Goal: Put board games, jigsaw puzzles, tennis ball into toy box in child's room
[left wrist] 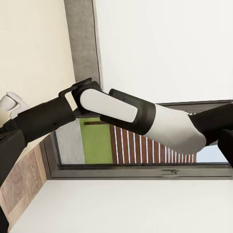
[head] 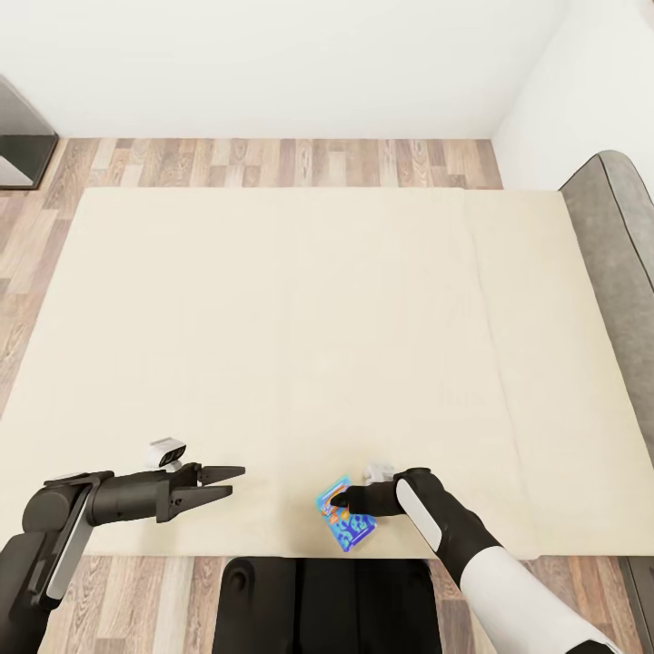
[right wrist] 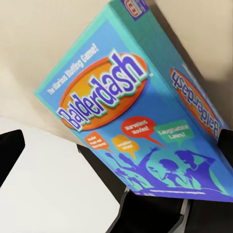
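We find the blue Balderdash game box (head: 346, 524) tilted at the bed's (head: 272, 318) near edge, under our right gripper's (head: 338, 500) open fingers, while the left gripper (head: 232, 482), fingers apart and empty, hovers well apart.

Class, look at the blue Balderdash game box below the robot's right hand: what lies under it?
The Balderdash box sits tilted at the near edge of the cream bed, under the open right hand. Bed shows beside it. The surface directly beneath is covered.
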Available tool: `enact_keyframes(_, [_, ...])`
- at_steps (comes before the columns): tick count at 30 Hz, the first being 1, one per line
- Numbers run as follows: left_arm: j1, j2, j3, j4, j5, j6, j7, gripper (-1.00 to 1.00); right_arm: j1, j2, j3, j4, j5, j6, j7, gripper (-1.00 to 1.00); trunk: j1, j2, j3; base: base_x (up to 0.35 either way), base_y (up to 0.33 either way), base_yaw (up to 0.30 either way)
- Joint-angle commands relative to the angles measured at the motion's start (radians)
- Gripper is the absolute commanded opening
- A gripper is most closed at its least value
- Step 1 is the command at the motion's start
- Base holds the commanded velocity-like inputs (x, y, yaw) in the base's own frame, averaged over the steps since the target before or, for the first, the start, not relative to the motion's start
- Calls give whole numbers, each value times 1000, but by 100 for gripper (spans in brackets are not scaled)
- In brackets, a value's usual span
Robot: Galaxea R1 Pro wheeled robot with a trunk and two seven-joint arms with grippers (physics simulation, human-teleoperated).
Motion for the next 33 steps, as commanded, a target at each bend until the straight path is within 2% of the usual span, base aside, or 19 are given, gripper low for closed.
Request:
enact_keyframes(1, [0, 0, 0, 0, 0, 10, -4, 100, 0, 0, 0, -1, 6, 4, 5, 100, 1, -1, -1, 0, 3, 0])
enact_keyframes(15, [0, 0, 1, 0, 0, 11, -4, 100, 1, 0, -5, -3, 5, 3, 3, 100, 1, -1, -1, 0, 0, 0])
enact_keyframes(21, [0, 0, 27, 0, 1, 10, -4, 100, 0, 0, -5, -3, 5, 2, 3, 100, 1, -1, -1, 0, 0, 0])
enact_keyframes(33, [0, -1, 37, 0, 1, 10, -4, 100, -10, 0, -5, -2, 6, 1, 3, 100, 1, -1, -10, 0, 0, 0])
